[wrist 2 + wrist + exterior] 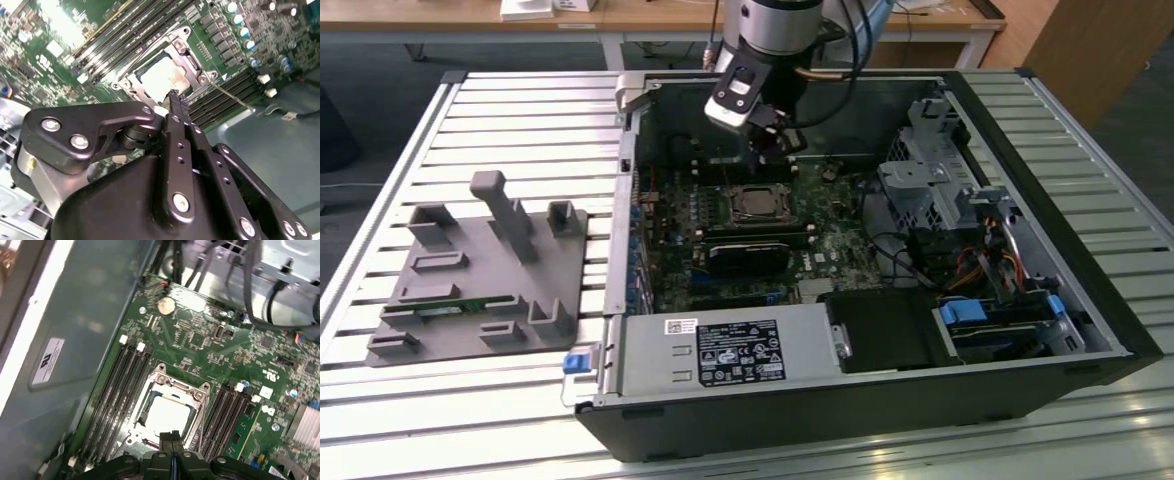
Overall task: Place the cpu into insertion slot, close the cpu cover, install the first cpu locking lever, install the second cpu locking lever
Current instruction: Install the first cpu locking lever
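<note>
Second wrist view: claw (pixel 175 97), fully closed on nothing, forms one narrow tip, apparently for pressing, beside the cpu cover (pixel 192 62) lying flat around the cpu (pixel 162 77)

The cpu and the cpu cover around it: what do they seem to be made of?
The cpu: likely metal-topped, pale silvery-grey, smooth, glaring white under light. The cpu cover: probably thin stamped metal, bright silver, glinting at its edges.
</note>
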Robot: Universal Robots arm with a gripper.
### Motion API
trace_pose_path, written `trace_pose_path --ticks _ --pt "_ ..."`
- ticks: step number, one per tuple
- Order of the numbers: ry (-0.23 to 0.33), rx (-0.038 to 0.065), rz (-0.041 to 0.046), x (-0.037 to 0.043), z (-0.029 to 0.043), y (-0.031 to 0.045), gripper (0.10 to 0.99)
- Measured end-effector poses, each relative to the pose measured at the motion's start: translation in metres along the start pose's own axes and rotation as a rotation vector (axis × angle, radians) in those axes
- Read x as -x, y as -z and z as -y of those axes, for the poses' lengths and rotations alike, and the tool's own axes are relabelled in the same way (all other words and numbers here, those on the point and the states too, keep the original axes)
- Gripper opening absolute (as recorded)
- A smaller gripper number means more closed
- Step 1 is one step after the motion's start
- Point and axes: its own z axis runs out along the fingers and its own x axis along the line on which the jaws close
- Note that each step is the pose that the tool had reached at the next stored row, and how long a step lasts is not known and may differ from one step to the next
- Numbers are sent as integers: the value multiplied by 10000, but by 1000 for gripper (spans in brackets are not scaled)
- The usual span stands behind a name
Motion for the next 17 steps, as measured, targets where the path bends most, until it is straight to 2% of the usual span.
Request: trace_pose_path --ticks 17 --pt "3048 -94 -1 0 0 0 110"
